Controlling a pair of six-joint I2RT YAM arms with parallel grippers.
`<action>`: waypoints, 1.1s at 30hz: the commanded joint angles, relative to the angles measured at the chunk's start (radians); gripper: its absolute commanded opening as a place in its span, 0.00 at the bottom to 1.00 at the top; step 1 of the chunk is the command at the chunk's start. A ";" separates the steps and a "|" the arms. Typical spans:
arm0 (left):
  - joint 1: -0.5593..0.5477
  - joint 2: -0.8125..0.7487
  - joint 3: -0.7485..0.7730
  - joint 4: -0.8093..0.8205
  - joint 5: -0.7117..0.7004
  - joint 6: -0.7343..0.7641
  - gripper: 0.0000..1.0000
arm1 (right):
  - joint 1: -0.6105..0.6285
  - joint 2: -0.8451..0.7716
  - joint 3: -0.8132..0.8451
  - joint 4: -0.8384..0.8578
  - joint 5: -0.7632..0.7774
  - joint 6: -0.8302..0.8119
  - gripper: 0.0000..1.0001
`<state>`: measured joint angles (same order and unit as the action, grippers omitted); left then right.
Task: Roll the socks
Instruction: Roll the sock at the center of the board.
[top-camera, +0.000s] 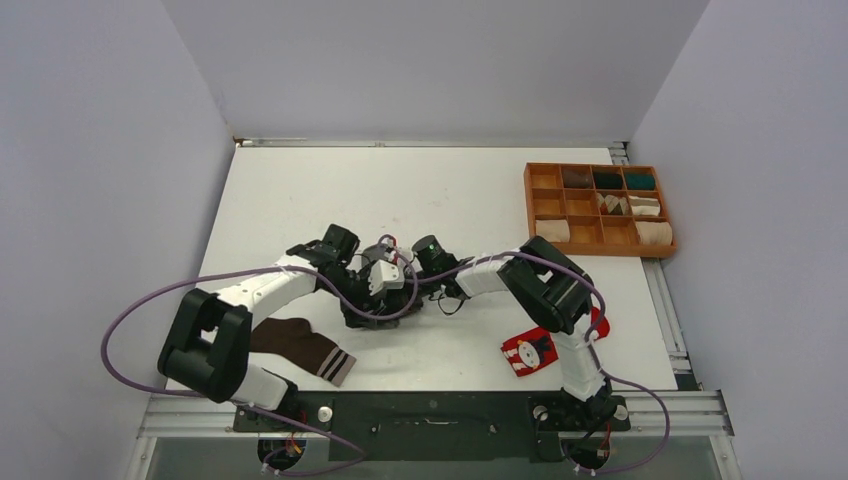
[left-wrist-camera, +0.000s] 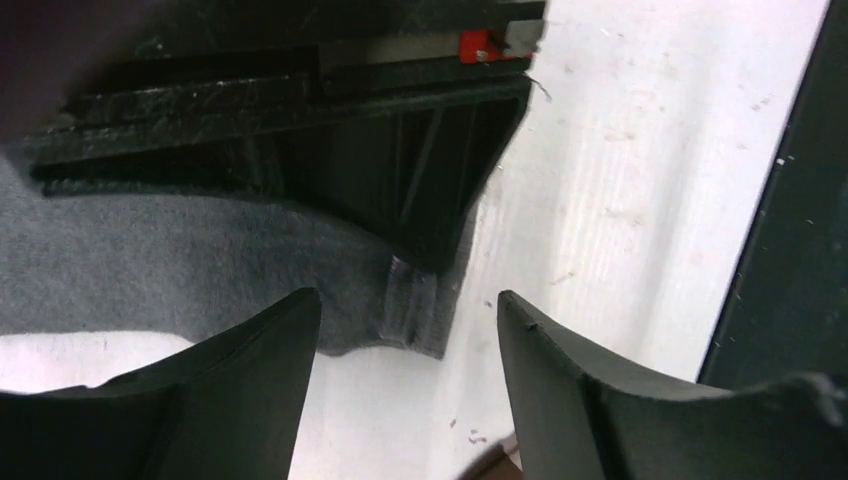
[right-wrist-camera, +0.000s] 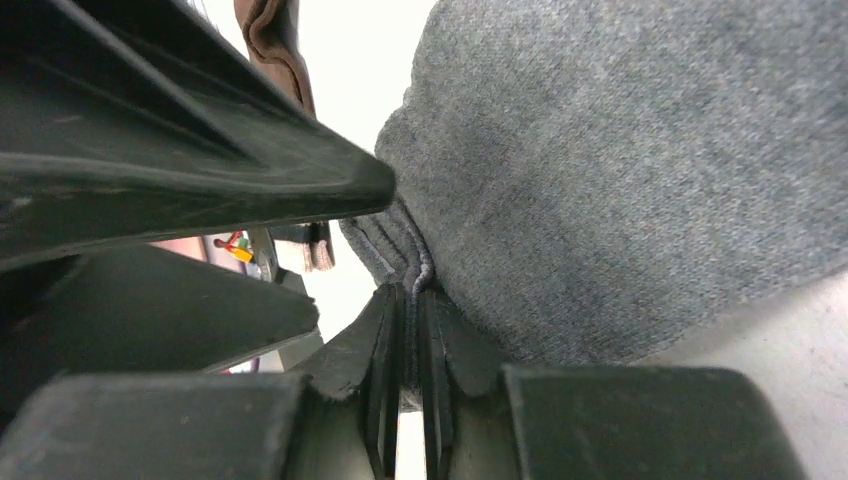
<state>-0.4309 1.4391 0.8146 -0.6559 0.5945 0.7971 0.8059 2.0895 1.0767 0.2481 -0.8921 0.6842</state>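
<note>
Three socks, none rolled yet: grey sock (right-wrist-camera: 620, 170) mid bench (top-camera: 440, 190), its edge pinched by the right fingers (right-wrist-camera: 458, 352), left fingers (left-wrist-camera: 230, 390) open over it; brown sock (top-camera: 300, 345) near left and red sock (top-camera: 530, 352) near right lie flat

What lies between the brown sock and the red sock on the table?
The grey sock: in the top view, it lies between the brown sock and the red sock, a little farther back.

The grey sock (right-wrist-camera: 620, 150) is plain, brown sock (top-camera: 300, 345) pale-striped, red sock (top-camera: 528, 353) white-printed.
</note>
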 joint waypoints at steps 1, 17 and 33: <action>-0.022 0.078 0.028 0.063 -0.088 -0.005 0.58 | -0.022 0.048 0.032 0.027 0.029 0.036 0.05; -0.020 0.202 0.097 -0.138 -0.085 0.026 0.21 | -0.053 0.054 0.011 0.107 -0.019 0.065 0.05; 0.040 0.079 0.220 -0.177 0.028 -0.031 0.43 | -0.065 0.019 -0.036 0.179 -0.013 0.128 0.05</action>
<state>-0.4232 1.6012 0.9661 -0.7773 0.5640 0.7841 0.7528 2.1387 1.0729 0.3656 -0.9585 0.7979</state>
